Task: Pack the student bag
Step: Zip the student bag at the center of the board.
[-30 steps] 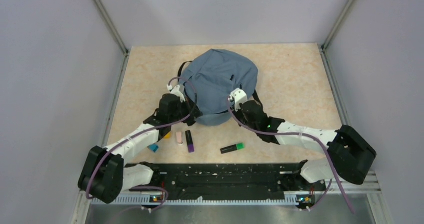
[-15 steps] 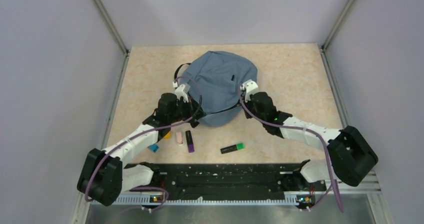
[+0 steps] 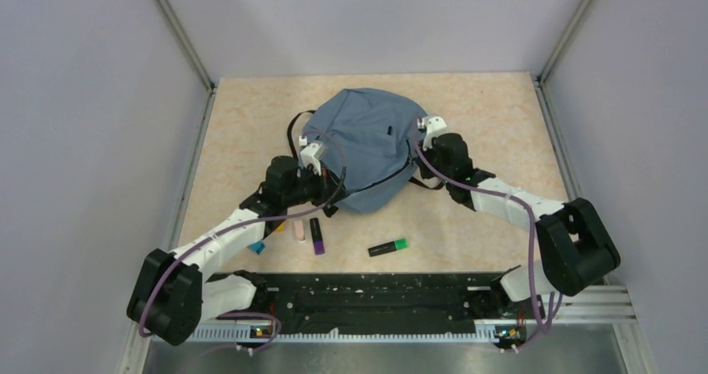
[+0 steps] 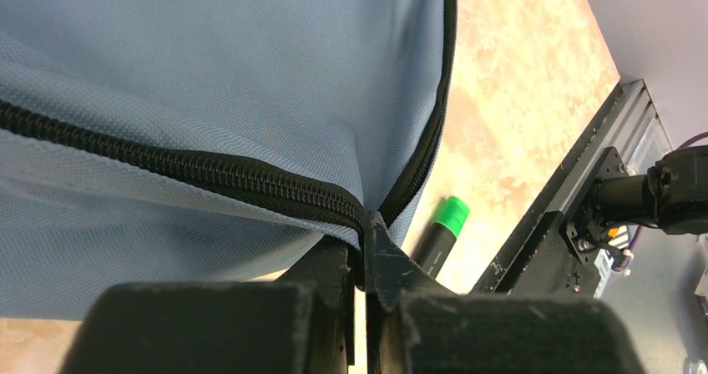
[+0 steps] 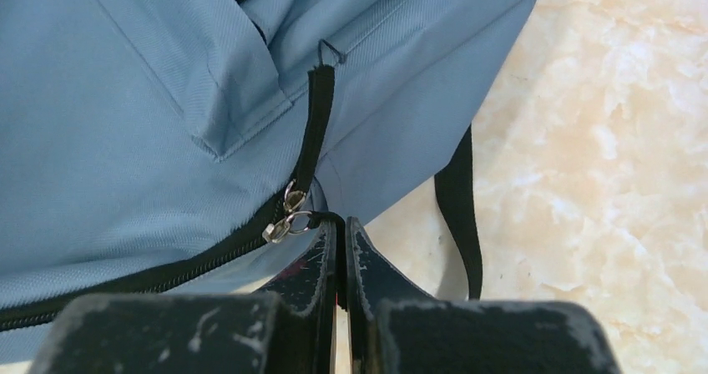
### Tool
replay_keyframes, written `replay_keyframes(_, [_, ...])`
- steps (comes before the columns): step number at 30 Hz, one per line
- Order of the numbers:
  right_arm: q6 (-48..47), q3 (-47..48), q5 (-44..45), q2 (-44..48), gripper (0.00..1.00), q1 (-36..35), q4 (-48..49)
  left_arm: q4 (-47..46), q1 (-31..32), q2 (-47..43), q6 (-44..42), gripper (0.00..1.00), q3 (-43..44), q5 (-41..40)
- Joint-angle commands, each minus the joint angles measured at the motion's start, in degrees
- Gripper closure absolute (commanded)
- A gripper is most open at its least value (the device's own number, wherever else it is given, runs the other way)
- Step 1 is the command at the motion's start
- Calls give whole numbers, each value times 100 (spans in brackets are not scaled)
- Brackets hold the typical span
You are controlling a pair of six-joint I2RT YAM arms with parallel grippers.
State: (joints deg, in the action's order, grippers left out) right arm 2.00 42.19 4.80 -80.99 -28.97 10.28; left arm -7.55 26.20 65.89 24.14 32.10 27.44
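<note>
Markers [image 3: 317, 235] number five; left tool [image 4: 365, 234] and right tool [image 5: 341, 234] pinch one student bag [image 3: 367, 132].

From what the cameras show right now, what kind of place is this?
Probably a lab robot cell: plain grey walls enclose the beige table, the left arm and right arm are mounted at its near edge, and the student bag lies beside highlighters.

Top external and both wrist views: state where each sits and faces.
Top external: above, behind left arm and right arm, looking down on the student bag; both show.
Left wrist: on its arm, facing the bag's zipper; shut left hand shows.
Right wrist: on its arm, facing zipper pulls; shut right hand shows.
Shared by top and left wrist: green highlighter.
</note>
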Motion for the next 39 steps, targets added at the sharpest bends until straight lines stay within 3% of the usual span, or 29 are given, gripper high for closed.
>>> replay_keyframes(1, [-165,480,526,-308,100,455,261,43,58,-305,-404,100,137,633])
replay_keyframes(8, [-165,855,416,-542,100,546,219,357,75,-321,-497,100,169,453])
replay_keyframes(13, [-169,845,417,-256,100,549,-20,648,65,-287,-192,100,310,-365])
replay_keyframes(16, [-171,896,445,-70,60,546,-259,736,61,-222,109,99,480,-697])
replay_keyframes(18, [-141,955,525,4,43,556,-331,738,53,-236,341,65,557,-837])
replay_keyframes(19, [-74,1010,581,13,39,590,-384,738,56,-280,445,52,573,-936])
replay_keyframes(21, [71,1148,539,-22,36,688,-377,738,50,-452,734,35,585,-1290])
replay_keyframes(27, [32,1980,-183,-738,33,1005,-452,1062,-73,-954,1324,24,391,-2162])
replay_keyframes(30, [-83,2729,-582,-1327,25,1092,-670,1053,-251,-1018,1526,23,209,-2047])
replay_keyframes(39, [-1191,4221,-1932,-2847,25,1135,-1294,389,-576,-867,2031,20,-241,-1561])
